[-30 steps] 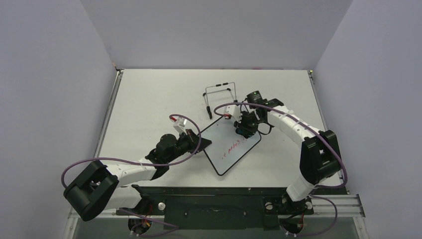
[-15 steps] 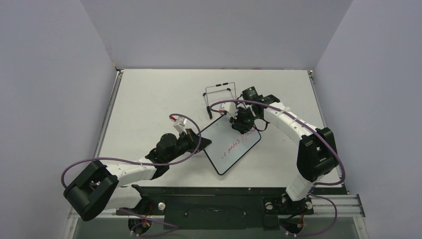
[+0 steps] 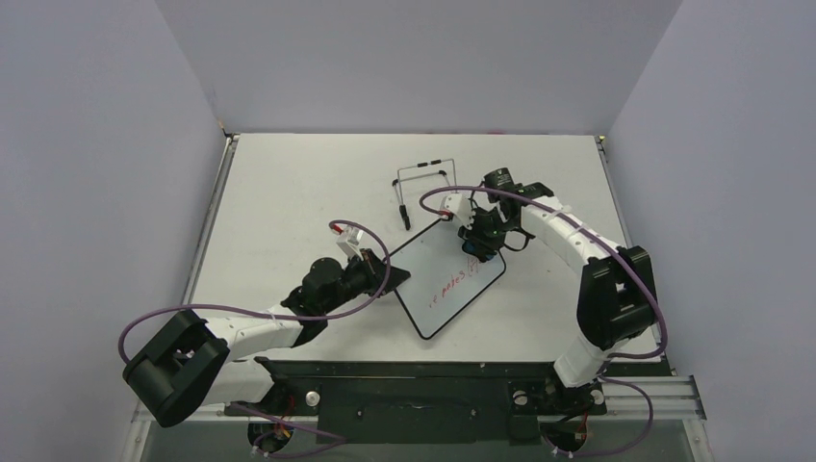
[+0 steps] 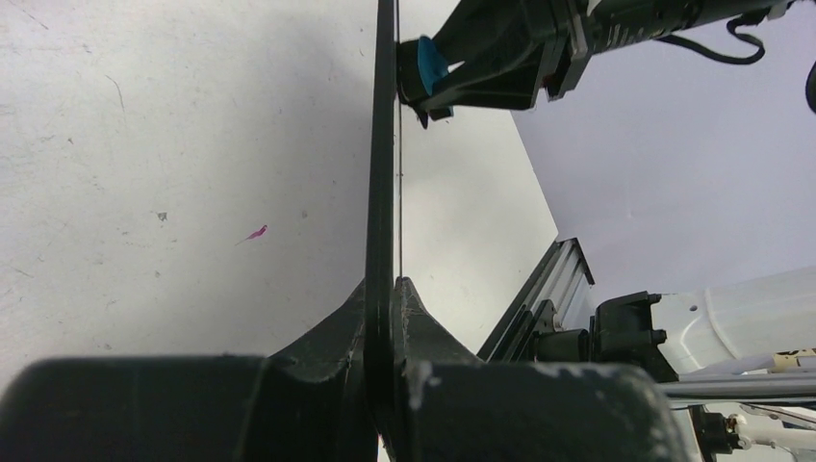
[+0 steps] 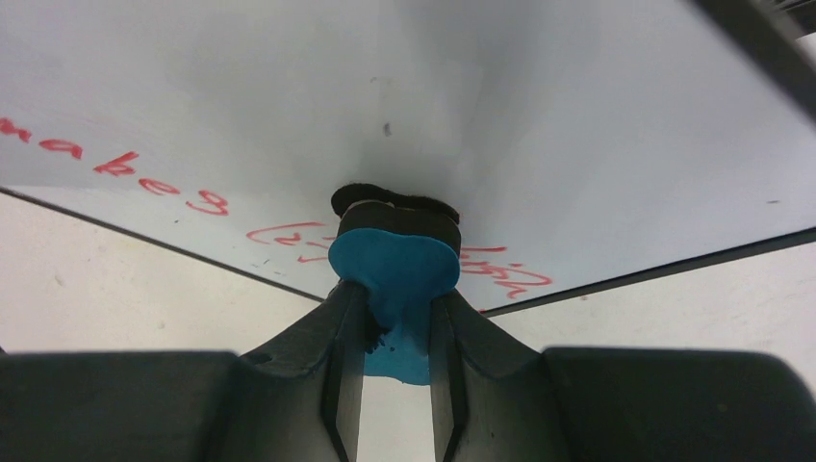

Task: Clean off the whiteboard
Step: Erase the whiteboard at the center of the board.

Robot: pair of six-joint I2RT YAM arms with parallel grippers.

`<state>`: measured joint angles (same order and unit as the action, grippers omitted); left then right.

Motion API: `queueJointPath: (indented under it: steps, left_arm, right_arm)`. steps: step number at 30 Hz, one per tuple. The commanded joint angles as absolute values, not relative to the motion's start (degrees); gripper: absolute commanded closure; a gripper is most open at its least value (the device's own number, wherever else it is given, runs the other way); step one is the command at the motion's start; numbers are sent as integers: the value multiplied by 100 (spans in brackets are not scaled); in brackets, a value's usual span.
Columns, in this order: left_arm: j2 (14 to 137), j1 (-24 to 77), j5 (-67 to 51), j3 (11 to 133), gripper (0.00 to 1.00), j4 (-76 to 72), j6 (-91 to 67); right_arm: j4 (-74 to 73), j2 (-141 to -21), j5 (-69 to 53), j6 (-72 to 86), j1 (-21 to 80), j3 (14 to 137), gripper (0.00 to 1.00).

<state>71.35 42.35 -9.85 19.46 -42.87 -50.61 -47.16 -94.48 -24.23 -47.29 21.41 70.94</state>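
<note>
The whiteboard (image 3: 430,272), white with a thin black frame, lies slantwise mid-table with red writing (image 3: 452,286) along its right side. My left gripper (image 3: 393,278) is shut on its left edge; in the left wrist view the board (image 4: 385,144) runs edge-on between the fingers of that gripper (image 4: 390,294). My right gripper (image 3: 478,246) is shut on a small blue eraser (image 5: 395,269), whose dark pad presses on the whiteboard (image 5: 500,106) just above the red lines (image 5: 135,168). The eraser (image 4: 430,65) also shows against the board's far end.
A grey wire stand (image 3: 423,186) sits just behind the board, close to my right arm. The table's metal rail (image 3: 207,241) runs down the left side. Purple walls close in the back and both sides.
My right gripper slid the eraser up and left across the board's far end, then back to the right. The left gripper and the board stayed put.
</note>
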Motion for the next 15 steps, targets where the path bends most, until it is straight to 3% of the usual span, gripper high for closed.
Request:
queueJointPath:
  steps: [1, 15]
  left_arm:
    - [6953, 4342, -1540, 2338, 100, -5284, -5102]
    - [6939, 4350, -1556, 2321, 100, -5339, -5111]
  right_arm:
    - [-4453, -9698, -2523, -4616, 2153, 7859, 100]
    - [-4470, -9216, -2523, -4871, 2242, 6599, 100]
